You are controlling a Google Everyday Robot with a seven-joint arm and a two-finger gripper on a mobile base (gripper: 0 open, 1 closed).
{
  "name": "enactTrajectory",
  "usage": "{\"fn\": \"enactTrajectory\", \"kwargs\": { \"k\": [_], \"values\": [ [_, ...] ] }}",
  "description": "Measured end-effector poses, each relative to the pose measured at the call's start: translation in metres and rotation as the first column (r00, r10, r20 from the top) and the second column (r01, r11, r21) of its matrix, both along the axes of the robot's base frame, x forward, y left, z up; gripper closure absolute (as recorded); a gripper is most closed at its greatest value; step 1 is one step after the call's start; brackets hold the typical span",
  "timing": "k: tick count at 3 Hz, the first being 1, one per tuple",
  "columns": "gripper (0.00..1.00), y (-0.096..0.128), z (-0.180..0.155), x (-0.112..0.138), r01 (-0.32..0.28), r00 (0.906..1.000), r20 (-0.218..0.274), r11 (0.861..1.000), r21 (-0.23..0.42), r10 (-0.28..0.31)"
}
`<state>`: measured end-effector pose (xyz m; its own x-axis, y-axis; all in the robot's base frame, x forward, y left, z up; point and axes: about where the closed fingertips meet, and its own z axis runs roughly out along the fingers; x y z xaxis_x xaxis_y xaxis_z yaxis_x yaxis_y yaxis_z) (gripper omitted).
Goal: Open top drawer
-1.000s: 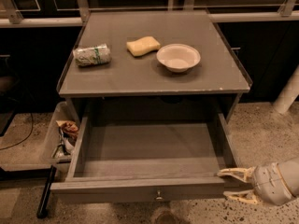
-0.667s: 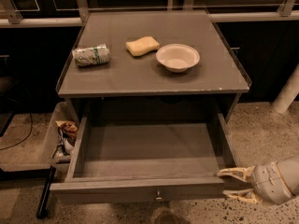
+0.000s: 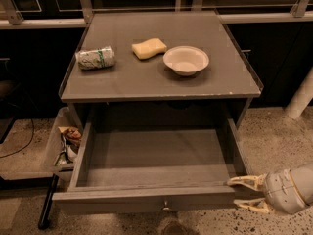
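Note:
The top drawer [image 3: 156, 155] of the grey cabinet stands pulled far out, and its plain grey inside is bare. Its flat front panel [image 3: 122, 200] runs along the bottom of the view, with a small round metal knob [image 3: 167, 207] at its centre. My gripper [image 3: 243, 194] comes in from the lower right, at the right end of the front panel. Its two pale fingers [image 3: 244, 181] point left and stand apart, one above the other, holding nothing. The lower drawers are out of view.
On the cabinet top [image 3: 146, 77] lie a crushed can [image 3: 95, 58], a yellow sponge [image 3: 149, 48] and a white bowl [image 3: 186, 60]. A bin with litter [image 3: 66, 143] hangs at the cabinet's left. A black pole [image 3: 46, 204] leans at lower left. A white post [image 3: 301, 99] stands right.

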<state>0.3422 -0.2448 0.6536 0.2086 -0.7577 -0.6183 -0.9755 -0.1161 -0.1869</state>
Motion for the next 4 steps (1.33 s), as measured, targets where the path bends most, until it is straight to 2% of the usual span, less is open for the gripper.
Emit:
{"fn": "enactTrajectory", "kwargs": {
  "k": [2,3,4],
  "values": [
    [0.17,0.002,0.002,0.001,-0.002,1.0,-0.004,1.0,-0.002,0.002],
    [0.0,0.01,0.01,0.009,-0.014,0.9999,0.01,1.0,-0.002,0.014],
    [0.0,0.023,0.033,0.02,-0.042,0.9978,0.052,0.999,-0.001,0.042]
  ]
}}
